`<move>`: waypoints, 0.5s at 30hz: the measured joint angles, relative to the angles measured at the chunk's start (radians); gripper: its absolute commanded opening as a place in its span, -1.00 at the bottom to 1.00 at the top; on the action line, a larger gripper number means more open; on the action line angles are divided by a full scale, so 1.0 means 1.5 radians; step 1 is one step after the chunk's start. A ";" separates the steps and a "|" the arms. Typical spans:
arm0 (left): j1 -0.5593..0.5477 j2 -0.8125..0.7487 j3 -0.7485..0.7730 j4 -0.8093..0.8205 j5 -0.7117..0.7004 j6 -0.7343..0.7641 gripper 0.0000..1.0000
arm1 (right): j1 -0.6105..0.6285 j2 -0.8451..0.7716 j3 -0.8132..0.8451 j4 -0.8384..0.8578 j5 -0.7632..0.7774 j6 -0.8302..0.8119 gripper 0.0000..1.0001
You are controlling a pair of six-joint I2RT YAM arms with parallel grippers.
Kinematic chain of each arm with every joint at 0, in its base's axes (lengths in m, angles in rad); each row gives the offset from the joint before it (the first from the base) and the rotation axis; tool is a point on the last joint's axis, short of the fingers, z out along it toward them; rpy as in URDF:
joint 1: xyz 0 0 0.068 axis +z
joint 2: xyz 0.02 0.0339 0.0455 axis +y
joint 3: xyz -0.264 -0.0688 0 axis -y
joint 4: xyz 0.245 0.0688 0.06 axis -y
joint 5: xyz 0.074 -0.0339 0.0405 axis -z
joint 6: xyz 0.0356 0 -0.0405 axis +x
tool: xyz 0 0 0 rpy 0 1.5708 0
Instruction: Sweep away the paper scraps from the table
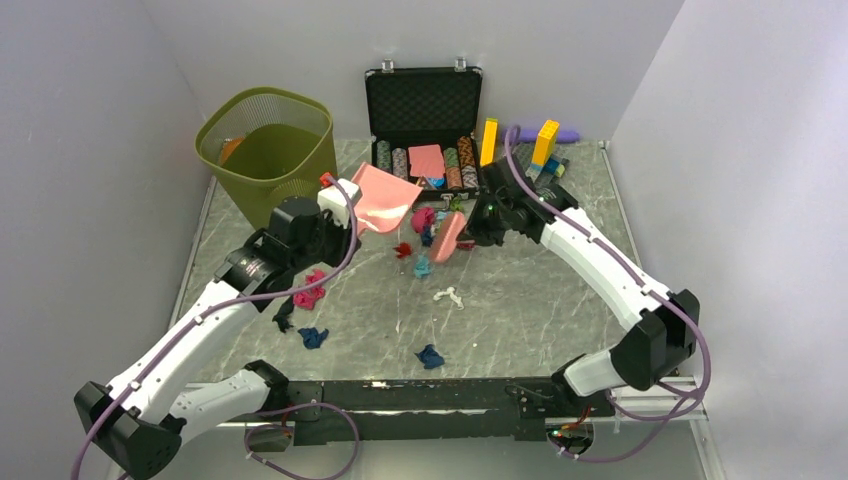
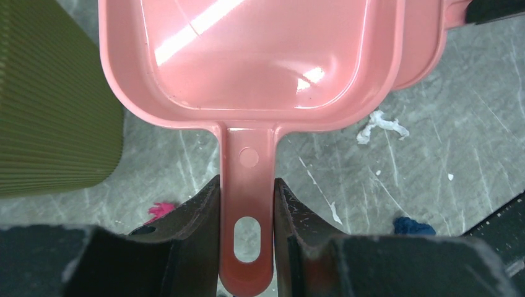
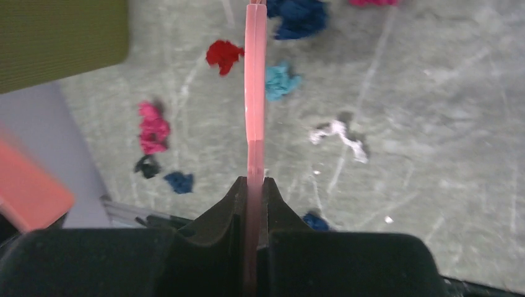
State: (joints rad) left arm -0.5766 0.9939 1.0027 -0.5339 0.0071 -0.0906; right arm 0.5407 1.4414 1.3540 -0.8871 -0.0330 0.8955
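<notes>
My left gripper [image 1: 335, 206] is shut on the handle [image 2: 247, 204] of a pink dustpan [image 1: 385, 198], whose empty pan [image 2: 247, 55] points toward the scraps. My right gripper [image 1: 478, 222] is shut on a flat pink sweeper [image 1: 449, 237], seen edge-on in the right wrist view [image 3: 255, 93]. Paper scraps lie on the grey-green table [image 1: 560, 300]. Magenta [image 1: 423, 217], red [image 1: 403, 249] and teal [image 1: 422, 266] scraps lie by the sweeper. A white scrap [image 1: 448, 296] and a blue one [image 1: 430, 356] lie nearer. Magenta [image 1: 309, 292], black [image 1: 284, 320] and blue [image 1: 313, 337] scraps lie under my left arm.
An olive-green bin [image 1: 268, 150] stands at the back left, close beside the dustpan. An open black case of poker chips [image 1: 424, 125] and yellow and blue toy bricks [image 1: 545, 140] stand at the back. A metal rail [image 1: 640, 400] runs along the near edge.
</notes>
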 measured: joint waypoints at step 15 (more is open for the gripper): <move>0.047 -0.107 -0.028 0.010 -0.174 -0.030 -1.00 | 0.086 -0.007 -0.052 0.230 -0.300 -0.149 -1.00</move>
State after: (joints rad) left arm -0.5064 0.8341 0.9611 -0.5190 -0.2543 -0.1349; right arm 0.6697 1.4311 1.2762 -0.5419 -0.4828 0.6727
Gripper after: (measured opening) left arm 0.347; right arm 0.094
